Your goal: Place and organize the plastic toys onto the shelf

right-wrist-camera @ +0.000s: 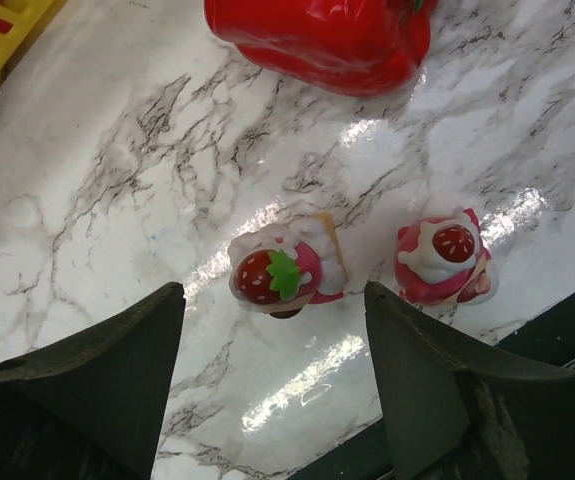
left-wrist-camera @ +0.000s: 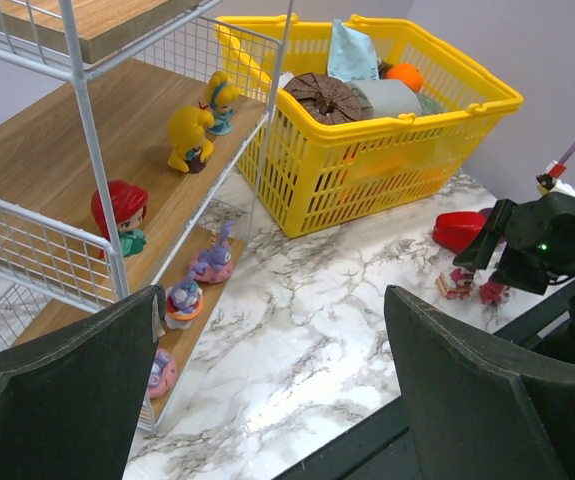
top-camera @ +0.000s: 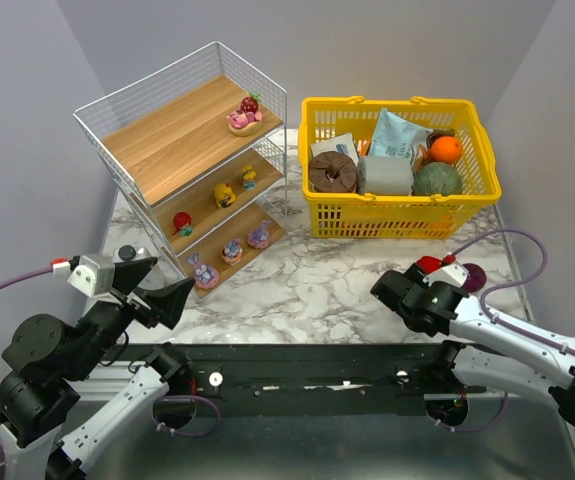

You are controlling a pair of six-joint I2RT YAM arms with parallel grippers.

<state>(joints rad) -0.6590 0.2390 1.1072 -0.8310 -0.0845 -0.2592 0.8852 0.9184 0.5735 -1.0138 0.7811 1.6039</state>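
Now | shelf (top-camera: pixel 167 140): seven toys (top-camera: pixel 245 116) | basket (top-camera: pixel 397 208): groceries (top-camera: pixel 387 175) | left claw (top-camera: pixel 170 277), right claw (right-wrist-camera: pixel 272 295) released

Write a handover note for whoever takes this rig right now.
Left gripper: open, empty, at the shelf's near corner.
Right gripper: open, empty, above two strawberry toys on the table near the red pepper.
Done: seven shelved: top-tier toy, three middle-tier toys, three bottom-tier toys.
Left: shelve those two.
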